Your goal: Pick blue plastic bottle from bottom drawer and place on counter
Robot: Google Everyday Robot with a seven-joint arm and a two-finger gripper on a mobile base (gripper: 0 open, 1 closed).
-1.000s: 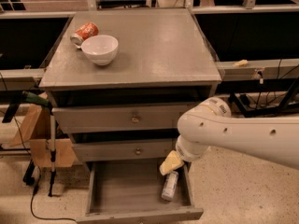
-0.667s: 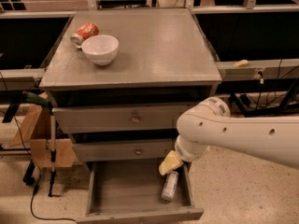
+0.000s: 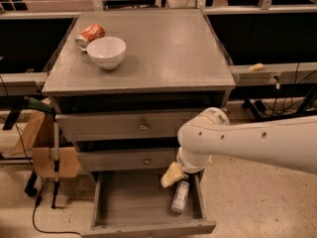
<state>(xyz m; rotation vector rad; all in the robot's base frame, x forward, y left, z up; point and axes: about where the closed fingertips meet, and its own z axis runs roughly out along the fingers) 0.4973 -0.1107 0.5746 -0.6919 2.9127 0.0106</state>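
Seeing a small change from a second ago: finding gripper and arm a little lower and further left, the bottle sitting exactly where it was. Watching the gripper (image 3: 173,175) hanging low over the right rear part of the pulled-out drawer (image 3: 124,205), just beneath the front of the middle drawer (image 3: 119,158). Not managing to tell whether open or closed from this angle. Spotting the bottle (image 3: 180,197) right below it, lying on the grey floor close along the right wall, one end tucked under the gripper, the other pointing toward the drawer's front. Not managing to tell whether touching the gripper or just apart from it.

Following the arm (image 3: 247,143) outward now: noting a rounded white wrist joint above the gripper, then a thick white link running off to the right edge and covering the cabinet's lower right corner.

Moving up the cabinet: finding the middle drawer and the top drawer (image 3: 114,125) both pushed in, each carrying a small knob at its centre. Reaching the counter (image 3: 168,48), grey and worn, and picking out a white bowl (image 3: 106,52) standing upright near the left rear. Catching an orange can (image 3: 90,34) lying on its side just behind the bowl, close beside it.

Glancing left of the cabinet: noting a cardboard box (image 3: 42,152), a thin pole (image 3: 55,162) standing in front of it, and a cable (image 3: 37,219) trailing across the speckled floor (image 3: 257,202).
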